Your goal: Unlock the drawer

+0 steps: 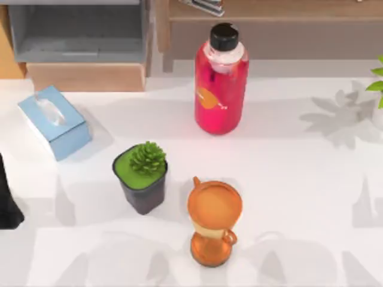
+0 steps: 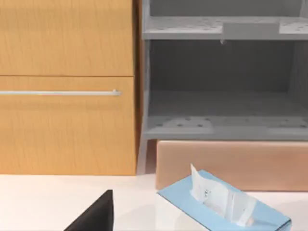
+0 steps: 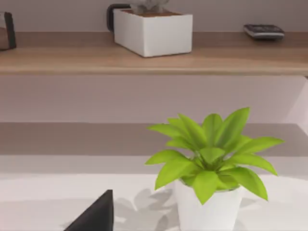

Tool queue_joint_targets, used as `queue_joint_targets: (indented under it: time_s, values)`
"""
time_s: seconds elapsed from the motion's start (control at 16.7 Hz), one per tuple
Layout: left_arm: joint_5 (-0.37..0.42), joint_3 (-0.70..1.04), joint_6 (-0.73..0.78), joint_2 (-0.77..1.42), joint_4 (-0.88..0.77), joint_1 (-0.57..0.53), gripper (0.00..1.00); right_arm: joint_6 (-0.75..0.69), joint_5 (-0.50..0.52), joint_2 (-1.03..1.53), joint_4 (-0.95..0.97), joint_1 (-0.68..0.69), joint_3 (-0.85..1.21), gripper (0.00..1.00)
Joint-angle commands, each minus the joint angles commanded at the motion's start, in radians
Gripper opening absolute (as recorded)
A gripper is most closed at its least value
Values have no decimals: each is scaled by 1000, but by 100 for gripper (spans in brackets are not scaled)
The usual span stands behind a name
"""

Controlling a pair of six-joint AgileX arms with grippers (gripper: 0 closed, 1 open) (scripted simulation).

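Note:
The drawer (image 2: pixel 62 125) is a wooden front with a thin metal bar handle (image 2: pixel 57 93) across it, and it stands flush in a wooden cabinet at the table's back left. In the top view a strip of that cabinet (image 1: pixel 5 54) shows at the far left edge. My left gripper (image 1: pixel 7 206) is a dark shape at the table's left edge, well short of the cabinet and facing it; a dark part of it (image 2: pixel 94 216) shows in the left wrist view. My right gripper (image 3: pixel 94 215) shows as a dark corner in the right wrist view, facing a potted plant.
A grey open shelf unit (image 1: pixel 78 36) on a tan base stands beside the drawer. A blue tissue box (image 1: pixel 54 121) lies in front of it. On the table are a small dark pot with a green plant (image 1: pixel 142 176), an orange trophy cup and a red bottle (image 1: pixel 220 81). A leafy plant in a white pot (image 3: pixel 211 192) stands at the right.

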Motion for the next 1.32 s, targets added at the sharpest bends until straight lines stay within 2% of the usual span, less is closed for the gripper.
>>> queue_joint_targets:
  time_s: [0.3,1.32]
  values:
    - [-21,30,1,45,14,-17,100,0,0,0,0,0,0,100]
    - [-230,382,6,556,179,-232,100,0,0,0,0,0,0,100]
